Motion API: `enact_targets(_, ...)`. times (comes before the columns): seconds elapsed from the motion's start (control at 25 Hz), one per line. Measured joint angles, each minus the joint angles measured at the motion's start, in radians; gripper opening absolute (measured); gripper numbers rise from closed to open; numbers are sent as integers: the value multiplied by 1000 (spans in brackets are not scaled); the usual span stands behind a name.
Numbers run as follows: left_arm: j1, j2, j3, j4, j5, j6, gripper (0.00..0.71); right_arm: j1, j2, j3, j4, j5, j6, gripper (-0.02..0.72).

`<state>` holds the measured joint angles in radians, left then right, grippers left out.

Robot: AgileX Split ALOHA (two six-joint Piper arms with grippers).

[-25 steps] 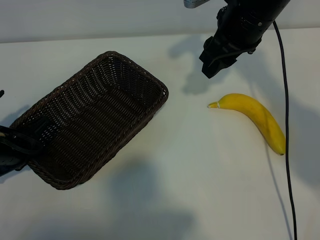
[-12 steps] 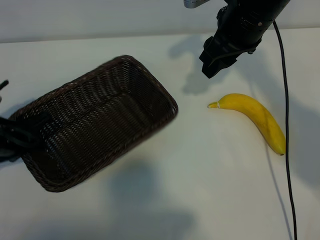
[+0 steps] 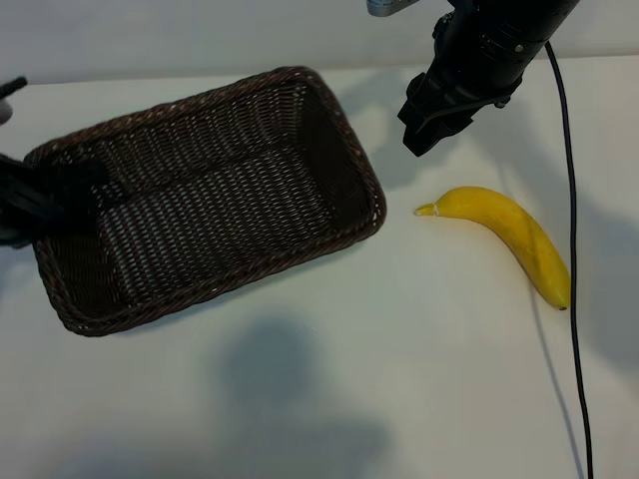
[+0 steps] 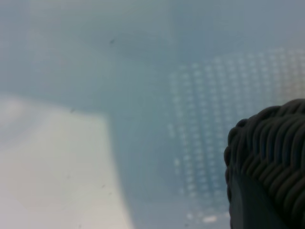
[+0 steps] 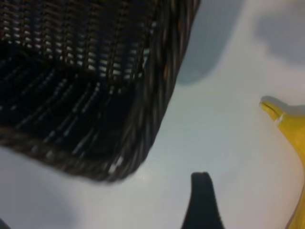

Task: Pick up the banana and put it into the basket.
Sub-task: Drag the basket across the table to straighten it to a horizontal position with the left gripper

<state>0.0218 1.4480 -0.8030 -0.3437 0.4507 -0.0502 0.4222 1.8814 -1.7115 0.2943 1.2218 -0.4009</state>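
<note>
The banana (image 3: 511,238) lies untouched on the white table (image 3: 399,379), pale stem tip toward the basket (image 3: 215,195), with my right gripper (image 3: 431,125) hanging above and just beyond that tip, jaws spread fairly wide and empty. What has changed is the basket: my left gripper (image 3: 45,200), clamped narrow on the rim at its far end, has lifted and swung it, so its near corner now sits close beside the banana's stem where a second ago there was a broad gap. I judge this shortens the carry, though the pick itself is not yet begun.
</note>
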Motion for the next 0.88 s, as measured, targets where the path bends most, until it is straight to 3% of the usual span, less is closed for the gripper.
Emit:
enact_targets(0.44,1,117,-196,-34,132,152,178,0,0,0,0,0,1,526)
enact_targets(0.88,4,317,-334,-252,200,405,178,0,0,0,-8,3,1,525)
